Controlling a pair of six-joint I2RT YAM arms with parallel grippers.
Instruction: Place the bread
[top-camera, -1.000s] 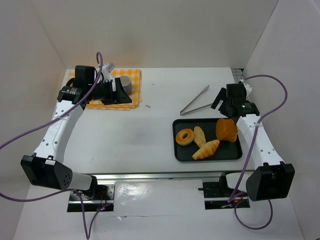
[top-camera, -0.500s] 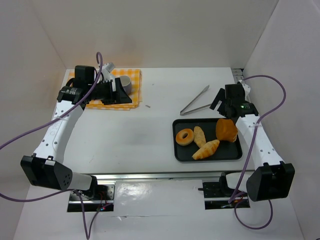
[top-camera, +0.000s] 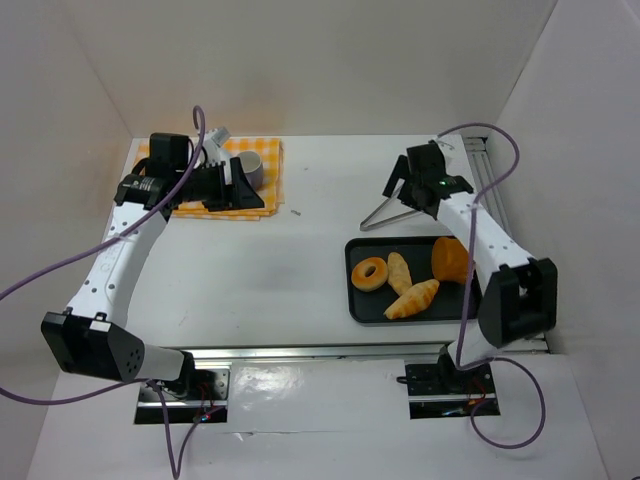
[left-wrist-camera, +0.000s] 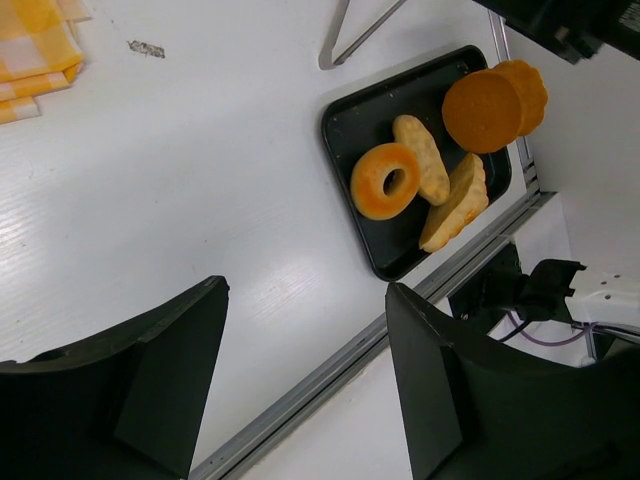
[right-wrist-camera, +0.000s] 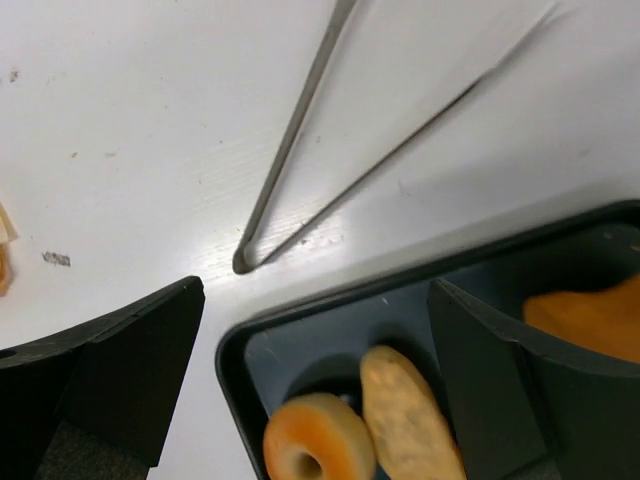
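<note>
Top view: bread lies flat in the black tray, on the right side of the table. Its long axis runs near-to-far, with the far end leaning a little to the left. Both ends are rounded and look alike.
- Doughnut sits just beside it on the left (appears to touch in the left wrist view, not certain).
- Croissant lies across its near end.
- A round orange pastry sits to its right, apart from it.

Right gripper: jaws spread wide, nothing between them. It hangs above the table by the tray's far-left corner, over the metal tongs. The tongs lie on the table with the joined end near that corner and the arms splayed away from it. The bread shows at the bottom of the right wrist view, unheld.

Left gripper: also wide open and empty. It is over the yellow checked cloth at far left, well apart from the tray.
</note>
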